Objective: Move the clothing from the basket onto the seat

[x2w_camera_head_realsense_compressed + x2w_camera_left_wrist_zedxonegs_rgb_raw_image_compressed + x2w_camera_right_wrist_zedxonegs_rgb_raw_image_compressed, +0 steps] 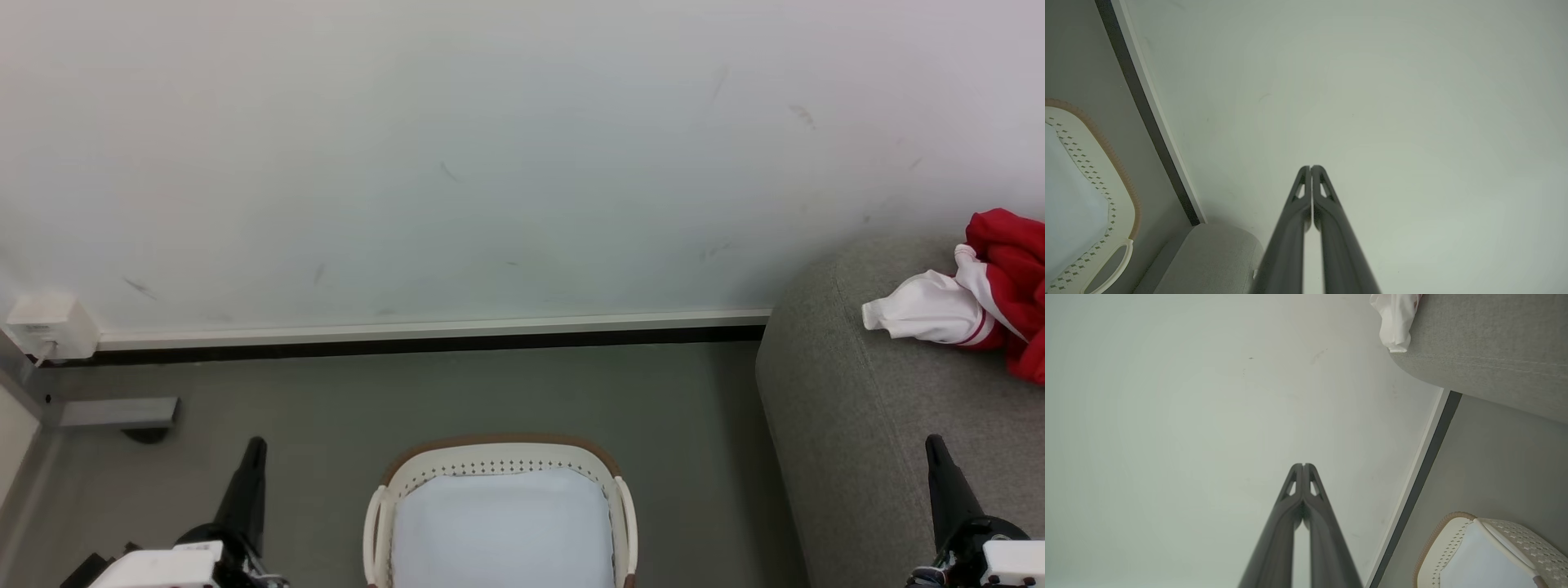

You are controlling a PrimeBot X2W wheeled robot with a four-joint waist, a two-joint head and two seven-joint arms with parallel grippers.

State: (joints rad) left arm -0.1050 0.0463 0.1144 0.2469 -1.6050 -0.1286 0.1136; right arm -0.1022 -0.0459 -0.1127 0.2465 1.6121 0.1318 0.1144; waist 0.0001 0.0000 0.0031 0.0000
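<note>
Dark, long fingers of the left gripper [252, 457] rose from the near left corner and pointed toward the far wall, with the pale forearm low behind them. In the left wrist view the two fingers lay pressed together tip to tip, holding nothing. This gripper stood left of the basket and apart from it, against the dull grey floor [490, 384].

In the near centre sat the cream-white plastic laundry basket [498, 447], round-cornered, its wall pricked with small perforations under a brown rim, with looped side handles. A flat pale blue-white liner [502, 531] lay inside it. Behind it a smooth, scuffed white wall [490, 163] met the floor.

To the right bulked the seat [857, 425], a large light grey woven-fabric sofa with a rounded edge. The right gripper [936, 457] showed against its near part, fingers pointing far. The right wrist view showed them closed on each other and empty.

The clothing [1000, 269], a crumpled bright red soft garment with a white sleeve and thin red stripes at the cuff, lay on the seat at the far right. It was beyond the right gripper's tips, well apart from them and from the basket.
</note>
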